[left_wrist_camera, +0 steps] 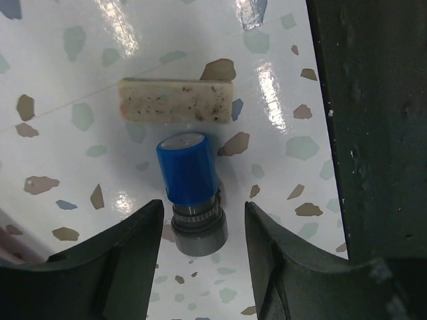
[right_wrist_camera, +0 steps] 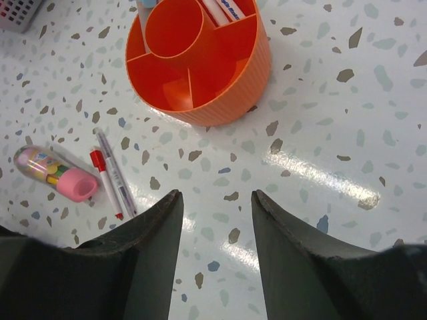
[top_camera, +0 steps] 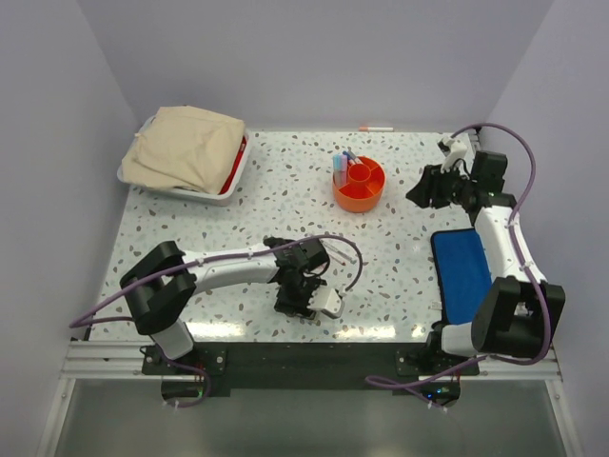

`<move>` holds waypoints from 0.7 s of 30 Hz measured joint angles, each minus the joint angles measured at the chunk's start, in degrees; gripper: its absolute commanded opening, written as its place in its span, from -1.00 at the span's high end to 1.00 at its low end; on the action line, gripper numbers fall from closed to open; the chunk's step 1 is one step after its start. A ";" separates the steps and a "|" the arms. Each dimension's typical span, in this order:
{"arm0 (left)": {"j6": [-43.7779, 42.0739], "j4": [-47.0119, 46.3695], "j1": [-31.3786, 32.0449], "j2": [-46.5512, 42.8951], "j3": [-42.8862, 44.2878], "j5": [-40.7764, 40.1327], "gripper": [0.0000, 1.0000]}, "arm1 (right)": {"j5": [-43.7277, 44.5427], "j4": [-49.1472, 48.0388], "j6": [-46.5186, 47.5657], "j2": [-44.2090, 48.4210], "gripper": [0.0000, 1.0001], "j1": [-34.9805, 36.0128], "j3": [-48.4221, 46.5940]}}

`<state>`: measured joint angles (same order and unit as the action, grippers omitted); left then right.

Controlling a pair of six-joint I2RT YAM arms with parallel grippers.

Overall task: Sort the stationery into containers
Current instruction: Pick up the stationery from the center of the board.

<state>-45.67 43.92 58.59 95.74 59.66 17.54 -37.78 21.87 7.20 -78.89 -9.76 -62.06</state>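
The orange tub (top_camera: 359, 184) stands at the table's back middle with blue and pink markers (top_camera: 341, 164) in it; it also shows in the right wrist view (right_wrist_camera: 200, 60). My left gripper (left_wrist_camera: 203, 223) is open, its fingers on either side of the grey base of a short blue-capped marker (left_wrist_camera: 190, 179) lying on the table, not touching it. A speckled beige block (left_wrist_camera: 175, 101) lies just beyond. My right gripper (right_wrist_camera: 217, 197) is open and empty, high over the table near the tub. Thin white pens (right_wrist_camera: 110, 177) and a clear tube with a pink cap (right_wrist_camera: 57, 175) lie to its left.
A white tray with a beige cloth bundle (top_camera: 186, 150) sits at the back left. A flat blue mat (top_camera: 463, 271) lies at the right. One pen (top_camera: 376, 128) lies against the back wall. The left gripper (top_camera: 297, 293) is at front centre, the right gripper (top_camera: 420, 193) right of the tub.
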 measured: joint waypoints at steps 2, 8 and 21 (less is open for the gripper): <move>0.74 -0.85 0.00 0.13 -1.09 -0.35 -0.08 | -0.33 -0.04 0.09 0.33 0.02 -0.33 0.15; 4.70 -4.66 0.09 2.51 -0.90 -0.85 -0.04 | -0.85 -0.02 0.39 2.05 0.02 -0.39 1.05; 9.09 -9.53 1.84 4.42 0.63 -0.46 1.00 | -0.94 0.46 1.20 1.01 0.02 -0.39 1.33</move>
<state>-36.58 34.39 60.42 100.16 60.29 17.08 -38.72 22.33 8.40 -77.89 -10.15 -60.73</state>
